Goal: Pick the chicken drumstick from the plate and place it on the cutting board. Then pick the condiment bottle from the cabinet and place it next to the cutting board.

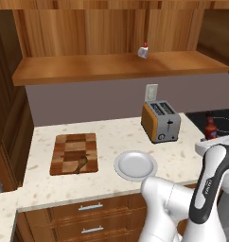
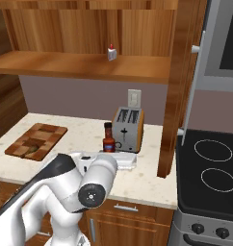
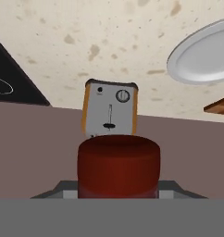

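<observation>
1. Looking from the left base view, the chicken drumstick point(image 1: 80, 163) lies on the cutting board point(image 1: 74, 153), near its front edge. The plate point(image 1: 135, 165) sits bare just right of the board on the speckled counter point(image 1: 107, 137). The toaster point(image 1: 160, 121) stands behind the plate. The condiment bottle point(image 1: 210, 126) stands upright at the right edge, above the white arm point(image 1: 208, 184). A tiny white object with a red tip point(image 1: 143, 51) rests on the cabinet point(image 1: 111, 66) shelf.

2. From the right base view, the condiment bottle point(image 2: 109, 138) is upright just left of the toaster point(image 2: 128, 122), directly above the white hand. The cutting board point(image 2: 36, 140) lies well to the left, and the stovetop point(image 2: 212, 168) to the right.

3. In the hand view, the dark red bottle point(image 3: 118, 165) fills the lower centre, sitting between the gripper point(image 3: 118, 192) jaws, which are closed on it. Beyond it appear the toaster point(image 3: 110, 109) and the plate point(image 3: 202, 55).
</observation>
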Available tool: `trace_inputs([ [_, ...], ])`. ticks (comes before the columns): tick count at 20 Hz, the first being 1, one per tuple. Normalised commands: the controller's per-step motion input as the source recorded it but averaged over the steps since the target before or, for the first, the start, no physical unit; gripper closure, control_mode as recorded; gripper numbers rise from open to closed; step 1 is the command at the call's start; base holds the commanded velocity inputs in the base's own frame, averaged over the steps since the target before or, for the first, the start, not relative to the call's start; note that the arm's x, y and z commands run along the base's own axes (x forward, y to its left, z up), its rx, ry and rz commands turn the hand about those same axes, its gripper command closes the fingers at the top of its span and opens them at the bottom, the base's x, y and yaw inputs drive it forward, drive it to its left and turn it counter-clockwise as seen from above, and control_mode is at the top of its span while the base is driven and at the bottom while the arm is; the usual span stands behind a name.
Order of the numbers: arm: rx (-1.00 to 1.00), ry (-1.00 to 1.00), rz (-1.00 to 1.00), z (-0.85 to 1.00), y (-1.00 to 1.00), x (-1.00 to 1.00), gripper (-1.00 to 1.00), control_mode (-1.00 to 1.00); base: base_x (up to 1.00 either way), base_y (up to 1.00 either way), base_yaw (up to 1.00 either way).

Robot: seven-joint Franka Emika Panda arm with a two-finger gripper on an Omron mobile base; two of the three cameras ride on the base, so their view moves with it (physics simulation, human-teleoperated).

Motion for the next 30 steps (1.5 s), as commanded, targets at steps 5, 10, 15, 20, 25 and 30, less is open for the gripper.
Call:
trace_inputs([
  [5,0.0,0.01,0.0,-0.26,0.02,0.0,1.0,-1.0,0.0,0.0,0.0],
  [10,0.0,0.01,0.0,-0.29,0.02,0.0,1.0,-1.0,0.0,0.0,0.0],
  [15,0.0,0.0,0.0,-0.27,0.01,0.0,1.0,-1.0,0.0,0.0,0.0],
  [20,0.0,0.0,0.0,-0.25,0.01,0.0,1.0,-1.0,0.0,0.0,0.0],
  [25,0.0,0.0,0.0,-0.25,0.0,0.0,1.0,-1.0,0.0,0.0,0.0],
  [30,0.0,0.0,0.0,-0.28,0.0,0.0,1.0,-1.0,0.0,0.0,0.0],
])
